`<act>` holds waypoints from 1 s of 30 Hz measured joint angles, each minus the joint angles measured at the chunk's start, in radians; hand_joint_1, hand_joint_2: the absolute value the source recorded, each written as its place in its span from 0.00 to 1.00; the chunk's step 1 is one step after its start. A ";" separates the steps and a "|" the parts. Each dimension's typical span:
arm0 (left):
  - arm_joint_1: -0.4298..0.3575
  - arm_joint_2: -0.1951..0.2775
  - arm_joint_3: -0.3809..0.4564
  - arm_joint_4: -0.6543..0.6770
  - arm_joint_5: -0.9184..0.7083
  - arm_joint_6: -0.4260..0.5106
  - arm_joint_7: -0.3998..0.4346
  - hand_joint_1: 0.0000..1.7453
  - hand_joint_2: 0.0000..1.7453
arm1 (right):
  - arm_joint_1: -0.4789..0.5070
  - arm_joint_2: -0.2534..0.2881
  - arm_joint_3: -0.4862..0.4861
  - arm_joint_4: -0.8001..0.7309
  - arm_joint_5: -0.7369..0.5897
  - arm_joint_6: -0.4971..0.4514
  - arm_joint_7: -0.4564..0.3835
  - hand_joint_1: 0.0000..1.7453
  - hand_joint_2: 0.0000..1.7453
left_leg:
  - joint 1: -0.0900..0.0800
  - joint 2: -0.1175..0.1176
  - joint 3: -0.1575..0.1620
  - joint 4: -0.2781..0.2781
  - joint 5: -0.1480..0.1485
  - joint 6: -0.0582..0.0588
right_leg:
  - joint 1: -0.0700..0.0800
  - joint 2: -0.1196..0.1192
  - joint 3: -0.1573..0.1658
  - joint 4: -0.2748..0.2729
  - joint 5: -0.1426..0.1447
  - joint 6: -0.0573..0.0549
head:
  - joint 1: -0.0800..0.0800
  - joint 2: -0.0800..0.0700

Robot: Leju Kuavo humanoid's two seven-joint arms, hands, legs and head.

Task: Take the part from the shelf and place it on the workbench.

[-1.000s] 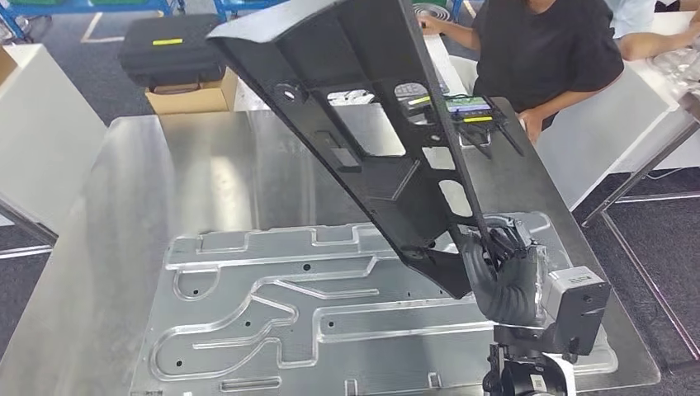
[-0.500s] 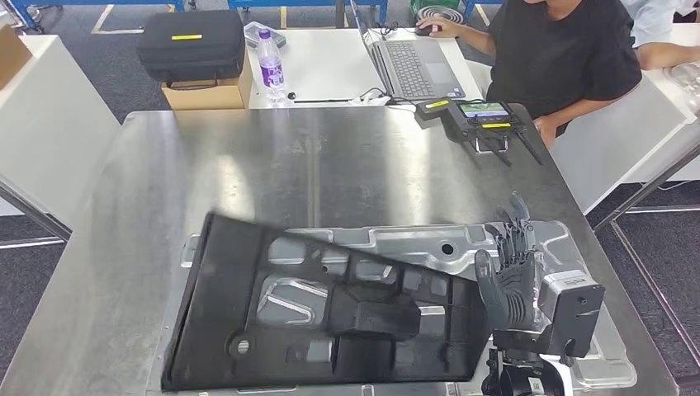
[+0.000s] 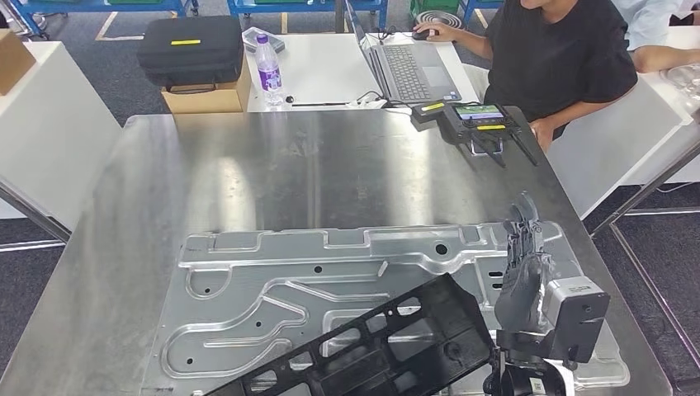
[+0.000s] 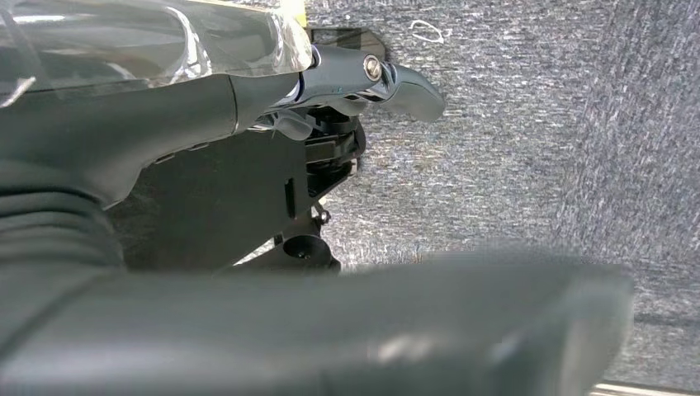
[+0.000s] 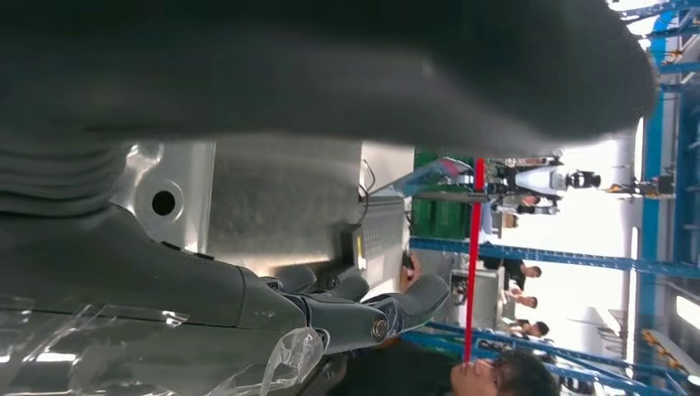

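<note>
Workbench [image 3: 248,173]: stamped metal panel [image 3: 272,280] beneath black part [image 3: 388,351]; handheld controller [image 3: 475,120] at far edge. Right hand [image 3: 522,264] released, fingers apart; left hand's [image 4: 165,124] fingers extended.

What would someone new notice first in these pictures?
Likely the big silver plate with pressed channels, lying on the near half of the steel workbench. Next, the black part tilted across its near edge, and the right hand beside it with fingers straight, holding nothing. Beyond sits a person at a laptop.
</note>
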 joint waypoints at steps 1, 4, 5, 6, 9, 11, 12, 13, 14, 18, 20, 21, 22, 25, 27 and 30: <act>0.000 0.000 0.000 0.000 0.001 -0.001 0.000 0.00 0.00 | 0.002 0.003 -0.003 0.000 0.003 0.000 -0.003 0.00 0.00 | 0.000 0.000 0.000 0.000 0.000 0.000 | 0.000 0.000 0.000 0.000 0.000 0.000 | 0.000 0.000; 0.000 0.000 0.000 0.000 0.004 0.001 0.000 0.00 0.00 | 0.008 0.012 -0.012 0.000 0.006 0.000 -0.011 0.00 0.00 | 0.000 0.000 0.000 0.000 0.000 0.000 | 0.000 0.000 0.000 0.000 0.000 0.000 | 0.000 0.000; 0.000 0.001 0.000 0.000 0.004 0.002 0.000 0.00 0.00 | 0.010 0.015 -0.015 0.000 0.005 0.000 -0.016 0.00 0.00 | 0.000 0.000 0.000 0.000 0.000 0.000 | 0.000 0.000 0.000 0.000 0.000 0.000 | 0.000 0.000; 0.000 0.001 0.000 0.000 0.005 0.004 0.003 0.00 0.00 | 0.011 0.018 -0.018 0.000 0.001 0.000 -0.022 0.00 0.00 | 0.001 0.000 0.000 0.000 0.000 0.000 | 0.000 0.000 0.000 0.000 0.000 0.000 | 0.000 0.000; 0.001 0.003 0.000 0.000 0.010 0.011 0.030 0.00 0.00 | 0.015 0.026 -0.024 -0.001 -0.026 0.000 -0.047 0.00 0.00 | -0.001 0.000 0.000 0.001 -0.001 0.001 | -0.001 0.000 0.000 -0.001 0.000 0.000 | 0.000 0.000; 0.002 0.005 0.000 0.000 0.018 0.015 0.052 0.00 0.00 | 0.016 0.032 -0.027 -0.002 -0.045 0.000 -0.066 0.00 0.00 | -0.004 0.000 0.000 0.003 -0.002 0.003 | -0.003 0.000 0.001 -0.002 0.000 0.001 | 0.000 0.000; 0.002 0.006 0.000 0.000 0.021 0.015 0.056 0.00 0.00 | 0.016 0.034 -0.027 -0.003 -0.050 0.000 -0.073 0.00 0.00 | -0.005 0.000 0.000 0.003 -0.003 0.003 | -0.004 0.000 0.001 -0.002 0.000 0.001 | 0.000 0.000; 0.003 0.006 0.000 0.000 0.023 0.016 0.059 0.00 0.00 | 0.016 0.036 -0.027 -0.004 -0.053 0.000 -0.079 0.00 0.00 | -0.007 0.000 0.000 0.004 -0.004 0.005 | -0.005 0.000 0.001 -0.002 0.000 0.001 | 0.000 0.000; 0.003 0.007 0.000 0.000 0.024 0.016 0.059 0.00 0.00 | 0.016 0.038 -0.027 -0.006 -0.052 0.000 -0.085 0.00 0.00 | -0.009 0.000 0.000 0.004 -0.005 0.007 | -0.007 0.000 0.002 -0.002 0.000 0.003 | 0.000 0.000; 0.004 0.008 0.000 0.000 0.026 0.013 0.056 0.00 0.00 | 0.016 0.044 -0.026 -0.027 -0.024 0.000 -0.092 0.00 0.00 | -0.009 0.000 0.006 -0.006 0.003 0.023 | -0.014 0.001 0.003 0.003 -0.007 0.012 | 0.000 0.000; 0.004 0.007 0.000 0.000 0.028 0.008 0.052 0.00 0.00 | 0.015 0.045 -0.026 -0.038 -0.001 0.000 -0.088 0.00 0.00 | -0.003 0.001 0.010 -0.016 0.010 0.032 | -0.015 0.004 -0.026 0.077 -0.062 0.011 | 0.001 0.000; 0.004 0.007 0.000 0.000 0.031 0.005 0.050 0.00 0.00 | 0.015 0.045 -0.025 -0.042 0.008 0.000 -0.086 0.00 0.00 | -0.005 0.001 0.010 -0.017 0.011 0.034 | -0.014 0.006 -0.055 0.147 -0.101 0.010 | 0.002 0.000; 0.005 0.007 0.000 0.000 0.033 0.002 0.048 0.00 0.00 | 0.016 0.045 -0.025 -0.046 0.016 0.000 -0.084 0.00 0.00 | -0.006 0.002 0.010 -0.017 0.011 0.035 | -0.013 0.008 -0.090 0.224 -0.138 0.011 | 0.002 0.000; 0.005 0.007 0.000 0.000 0.038 -0.007 0.038 0.00 0.00 | 0.016 0.046 -0.021 -0.056 0.038 0.000 -0.076 0.00 0.00 | -0.010 0.001 0.008 -0.016 0.014 0.033 | -0.015 0.010 -0.121 0.300 -0.141 0.014 | 0.003 0.000; 0.004 0.008 0.000 0.000 0.038 -0.014 0.035 0.00 0.00 | 0.015 0.046 -0.018 -0.067 0.052 0.000 -0.071 0.00 0.00 | -0.008 -0.003 0.008 -0.013 0.017 0.026 | -0.022 0.011 -0.054 0.169 -0.072 0.019 | 0.003 0.000; 0.002 0.009 0.001 0.000 0.039 -0.023 0.030 0.00 0.00 | 0.012 0.047 -0.013 -0.082 0.067 0.000 -0.062 0.00 0.00 | -0.009 -0.010 -0.001 -0.006 0.025 0.003 | -0.019 0.031 0.005 0.043 -0.019 0.011 | 0.002 0.000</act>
